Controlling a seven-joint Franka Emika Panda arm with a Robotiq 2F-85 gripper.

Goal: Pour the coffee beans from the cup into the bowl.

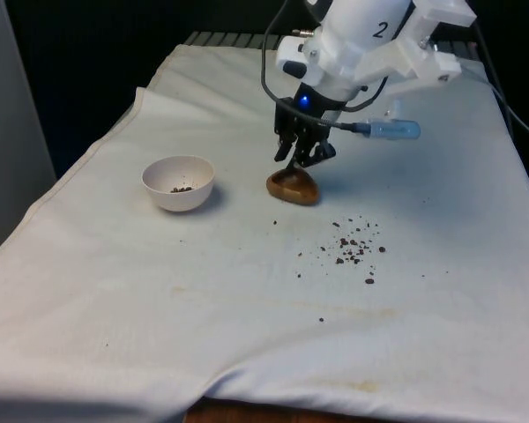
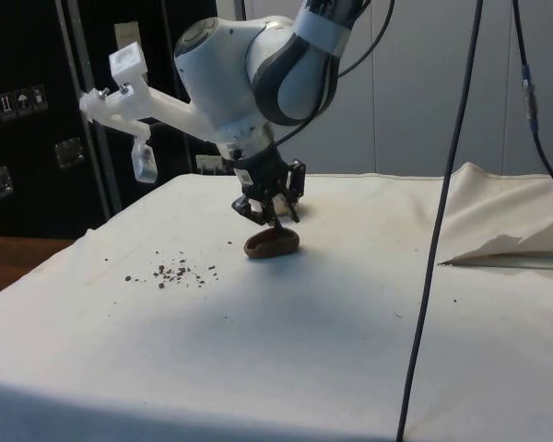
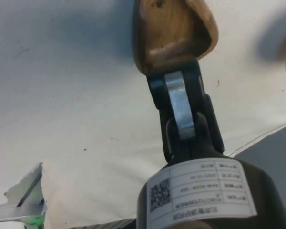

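A brown wooden cup (image 1: 294, 187) stands upright on the white cloth, near the table's middle. My gripper (image 1: 301, 163) comes down on it from above, its black fingertips meeting the cup's rim (image 3: 174, 64), and it looks shut on that rim. From the side, the gripper (image 2: 272, 221) touches the top of the cup (image 2: 272, 244), which rests on the cloth. A white bowl (image 1: 178, 182) stands toward the front view's left of the cup, with a few coffee beans (image 1: 182, 189) in its bottom.
Spilled coffee beans (image 1: 353, 242) lie scattered on the cloth toward the front view's right of the cup, also as a patch of beans (image 2: 180, 273) in the side view. A black cable (image 2: 442, 230) hangs down there, near a raised fold of cloth (image 2: 507, 244).
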